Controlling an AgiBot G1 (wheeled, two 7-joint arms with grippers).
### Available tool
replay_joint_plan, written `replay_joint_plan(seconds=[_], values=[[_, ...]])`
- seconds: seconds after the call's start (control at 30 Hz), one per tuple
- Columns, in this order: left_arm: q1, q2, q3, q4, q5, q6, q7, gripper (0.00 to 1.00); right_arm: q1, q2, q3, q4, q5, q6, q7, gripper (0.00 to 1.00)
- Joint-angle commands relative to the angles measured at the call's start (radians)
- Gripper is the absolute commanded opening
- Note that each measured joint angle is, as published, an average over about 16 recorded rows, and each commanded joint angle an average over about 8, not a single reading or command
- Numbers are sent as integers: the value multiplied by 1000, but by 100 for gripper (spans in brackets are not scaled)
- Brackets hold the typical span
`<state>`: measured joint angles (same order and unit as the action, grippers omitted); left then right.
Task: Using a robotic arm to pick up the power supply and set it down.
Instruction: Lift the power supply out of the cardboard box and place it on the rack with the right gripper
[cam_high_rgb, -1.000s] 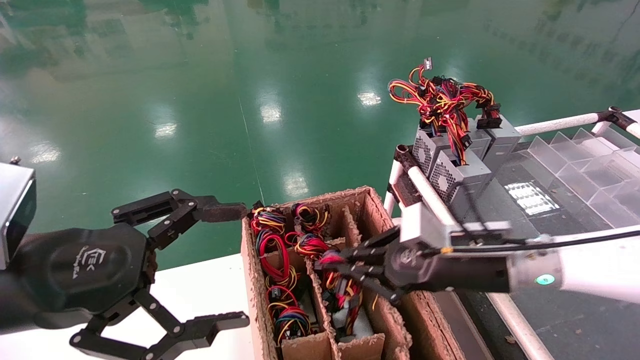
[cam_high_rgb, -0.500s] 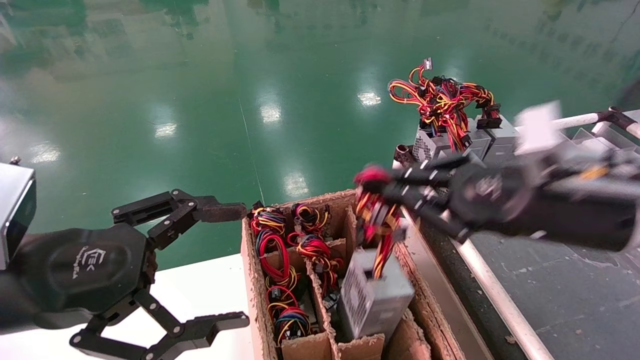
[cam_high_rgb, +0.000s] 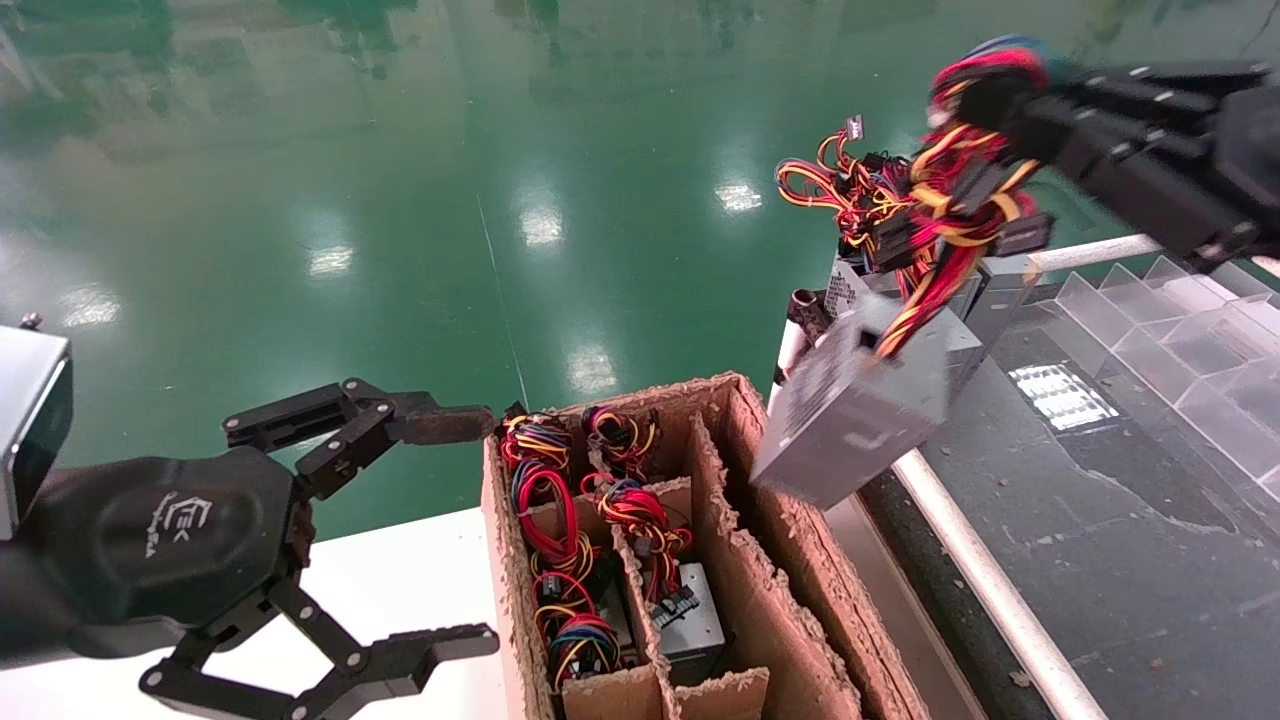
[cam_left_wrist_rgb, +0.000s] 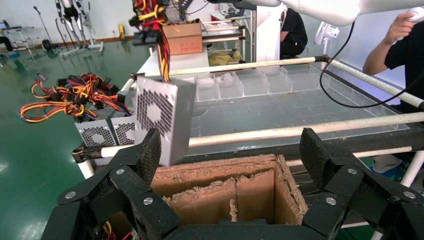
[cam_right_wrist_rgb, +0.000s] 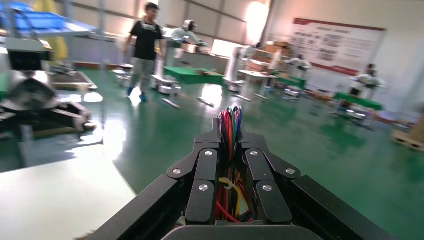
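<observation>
The right gripper (cam_high_rgb: 985, 95) is high at the upper right of the head view, its fingers (cam_right_wrist_rgb: 207, 172) clamped on the wire bundle (cam_high_rgb: 950, 200) of the power supply (cam_high_rgb: 855, 410). The right wrist view confirms this: red, green, blue and yellow wires run up between the two closed fingers.

The power supply hangs by its wires, tilted, clear of any surface. It is suspended above the right edge of the cardboard box (cam_high_rgb: 780, 600) and the near left corner of the rack (cam_high_rgb: 1100, 520), over the white rail (cam_high_rgb: 990, 600). In the left wrist view its perforated vent face (cam_left_wrist_rgb: 155, 111) is plainly visible.

The cardboard box has dividers; the left compartments hold further units with coloured wires (cam_high_rgb: 545, 500), and one grey unit (cam_high_rgb: 685, 625) sits low in the middle compartment. The right compartment shows only cardboard walls.

Other power supplies (cam_high_rgb: 985, 290) stand at the far left corner of the rack, behind the hanging one, their wires piled on top (cam_high_rgb: 830, 190).

The left gripper (cam_high_rgb: 400, 530) is parked at the lower left, beside the box's left edge, fingers spread wide and holding nothing.
</observation>
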<state>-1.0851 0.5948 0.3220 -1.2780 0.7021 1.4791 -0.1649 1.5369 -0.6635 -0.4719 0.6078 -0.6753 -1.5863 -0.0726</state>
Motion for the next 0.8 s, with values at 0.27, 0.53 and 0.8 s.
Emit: replay_joint_plan(seconds=[0.27, 0.53, 0.8], values=[[0, 0, 0, 0, 0, 0, 0, 100, 48, 61, -26, -149, -4, 7, -87, 0], [0, 0, 1, 0, 0, 0, 0, 100, 75, 93, -47, -302, -34, 31, -157, 0], [0, 0, 1, 0, -1, 0, 0, 100, 114, 75, -72, -425, -86, 109, -205, 0]])
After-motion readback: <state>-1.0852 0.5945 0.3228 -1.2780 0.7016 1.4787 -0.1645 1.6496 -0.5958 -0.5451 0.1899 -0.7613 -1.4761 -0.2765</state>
